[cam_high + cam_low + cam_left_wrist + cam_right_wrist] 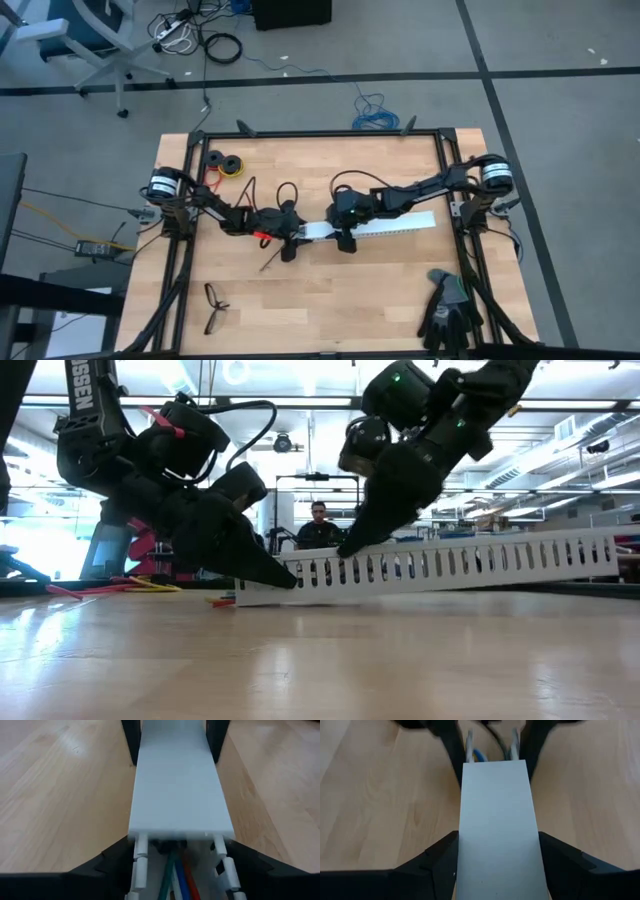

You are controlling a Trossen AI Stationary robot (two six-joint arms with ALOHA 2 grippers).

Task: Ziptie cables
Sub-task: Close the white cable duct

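**Both grippers on the white slotted strip at mid-table**

Near the middle of the wooden table, the long white slotted strip lies crosswise, and both arms meet over it. From the low view its far end sits a little higher than the near end. The left gripper straddles the strip's left end, one dark finger pressed against each side wall, so it is clamped on the strip. The right gripper straddles the strip just beside it, its fingers likewise set wide against the two side walls.

The cables lie inside the strip's channel at the left end: green, blue, red and white wires show between the slotted walls in the left wrist view, under the lid edge. More loose red and yellow wires lie on the table behind the left arm.

A pair of black eyeglasses rests near the front left edge, and black gloves lie at the front right.
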